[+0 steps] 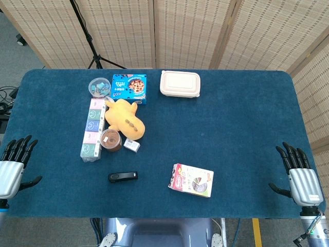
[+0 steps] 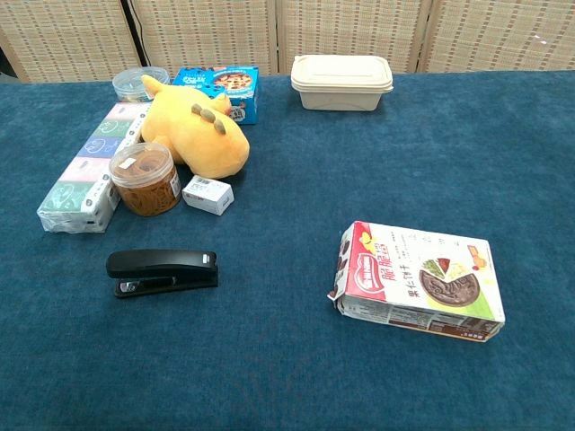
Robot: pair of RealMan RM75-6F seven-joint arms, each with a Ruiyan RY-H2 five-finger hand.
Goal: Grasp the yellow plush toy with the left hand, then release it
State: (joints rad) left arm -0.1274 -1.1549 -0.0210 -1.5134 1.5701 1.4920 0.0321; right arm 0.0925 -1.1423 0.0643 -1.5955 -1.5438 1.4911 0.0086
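On the blue cloth table point(image 1: 231, 128), the yellow plush toy point(image 1: 125, 119) lies toward the far left, touching a long tissue pack point(image 1: 92, 129) and a brown-filled jar point(image 1: 110, 139), just in front of a blue cookie box point(image 1: 129, 88). At the near left corner, the left hand point(image 1: 12, 167) hovers above the table with fingers spread, holding nothing; the right hand point(image 1: 299, 175) hovers likewise at the near right corner. A black stapler point(image 2: 163, 272) and a snack box point(image 2: 418, 280) sit nearer the robot, well apart

Left hand point(image 1: 13, 164) cropped by frame edge; clear tub point(image 2: 135, 83) half hidden.
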